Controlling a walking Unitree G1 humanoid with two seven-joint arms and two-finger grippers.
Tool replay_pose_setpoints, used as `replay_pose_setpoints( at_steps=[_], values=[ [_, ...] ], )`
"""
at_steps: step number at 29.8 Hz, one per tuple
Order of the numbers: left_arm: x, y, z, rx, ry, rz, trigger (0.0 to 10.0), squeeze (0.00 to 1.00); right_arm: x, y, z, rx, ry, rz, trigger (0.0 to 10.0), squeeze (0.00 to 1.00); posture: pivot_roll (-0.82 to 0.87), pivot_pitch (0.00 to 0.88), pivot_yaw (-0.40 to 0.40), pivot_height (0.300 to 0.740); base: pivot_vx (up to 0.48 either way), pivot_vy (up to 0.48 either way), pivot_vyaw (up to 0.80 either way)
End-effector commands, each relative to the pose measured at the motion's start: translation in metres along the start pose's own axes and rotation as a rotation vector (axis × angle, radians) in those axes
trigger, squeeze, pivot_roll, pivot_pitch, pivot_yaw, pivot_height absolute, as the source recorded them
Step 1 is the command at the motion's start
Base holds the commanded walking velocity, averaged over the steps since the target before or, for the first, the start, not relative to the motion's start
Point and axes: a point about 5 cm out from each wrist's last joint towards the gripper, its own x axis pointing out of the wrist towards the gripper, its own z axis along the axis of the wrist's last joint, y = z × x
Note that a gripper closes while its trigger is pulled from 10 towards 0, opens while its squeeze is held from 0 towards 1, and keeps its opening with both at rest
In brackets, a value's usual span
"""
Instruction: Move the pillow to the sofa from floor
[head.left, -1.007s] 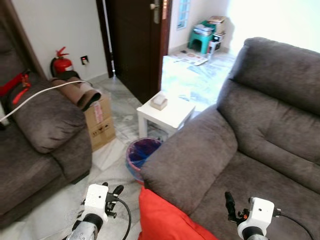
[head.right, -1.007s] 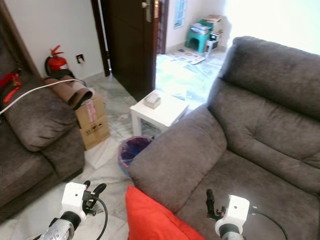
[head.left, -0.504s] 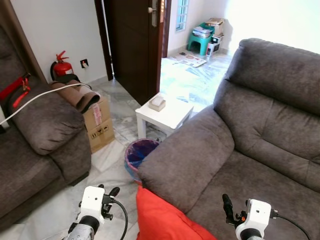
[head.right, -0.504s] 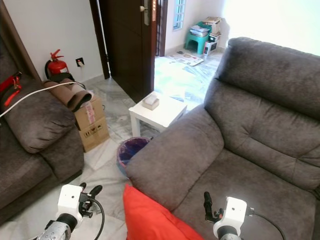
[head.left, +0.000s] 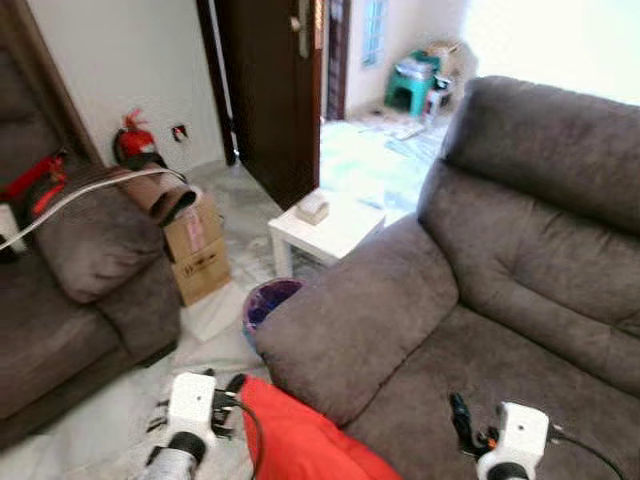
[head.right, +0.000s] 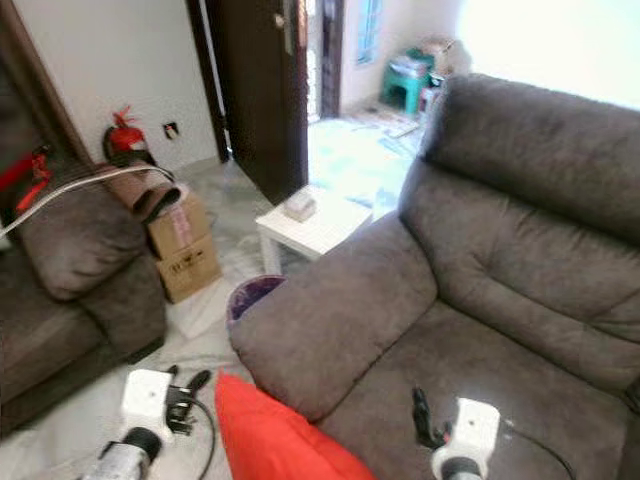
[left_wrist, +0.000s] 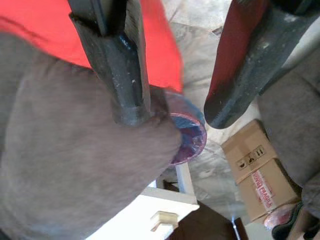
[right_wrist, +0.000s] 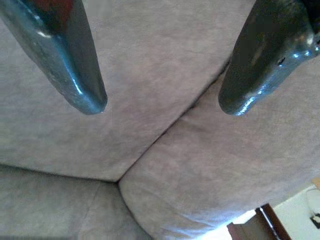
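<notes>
— Since the move depends on where the pillow (head.left: 300, 440) sits against the two hands, which one is nearer?

— The left hand (head.left: 232, 392), clearly. The red pillow lies right beside it, on the side toward the robot's middle, its upper corner touching or all but touching the black fingers. The right hand (head.left: 458, 415) hovers over the sofa (head.left: 480, 300) seat cushion, well apart from the pillow, which lies across from it toward the left hand.

— How do the hands stand?

— Both are spread apart and grip nothing. In the left wrist view the two fingers (left_wrist: 120, 75) have an open gap between them, red fabric showing just behind them and the grey sofa armrest ahead. In the right wrist view the fingers (right_wrist: 75, 65) part over bare grey upholstery.

— And the pillow's lie?

— It leans against the front of the armrest, its long edge running from beside the left hand down and away toward the robot's body. Whether its lower end rests on the floor is cut off from sight.

— So the sofa seat is which way?

— Beyond the pillow from the left hand, under the right hand. The left hand would likely have to close on that near corner first.
</notes>
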Motion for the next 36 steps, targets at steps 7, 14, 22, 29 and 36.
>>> replay_pose_setpoints(
  at_steps=[7, 14, 22, 29, 36],
  values=[
    [-0.003, 0.007, 0.001, -0.005, -0.006, 0.021, 10.0, 0.00, 0.001, 0.006, 0.000, -0.011, -0.003, 0.032, 10.0, 0.00, 0.00, 0.059, -0.015, 0.740, 0.000, 0.000, 0.00],
    [-0.003, 0.006, 0.000, -0.009, -0.002, 0.018, 10.0, 0.00, 0.000, 0.013, -0.007, -0.079, 0.063, 0.139, 10.0, 0.00, 0.00, 0.059, -0.015, 0.740, 0.000, 0.000, 0.00],
    [-0.005, 0.003, -0.002, -0.012, 0.007, 0.014, 10.0, 0.00, -0.002, 0.008, -0.008, -0.155, 0.091, 0.191, 10.0, 0.00, 0.00, 0.060, -0.014, 0.740, 0.000, 0.000, 0.00],
    [-0.005, 0.003, -0.001, -0.013, 0.007, 0.011, 10.0, 0.00, -0.001, 0.007, -0.007, -0.149, 0.087, 0.184, 10.0, 0.00, 0.00, 0.060, -0.010, 0.740, 0.000, 0.000, 0.00],
    [-0.005, 0.003, -0.001, -0.014, 0.005, 0.016, 10.0, 0.00, -0.001, 0.011, -0.008, -0.138, 0.084, 0.183, 10.0, 0.00, 0.00, 0.060, -0.010, 0.740, 0.000, 0.000, 0.00]
  ],
)
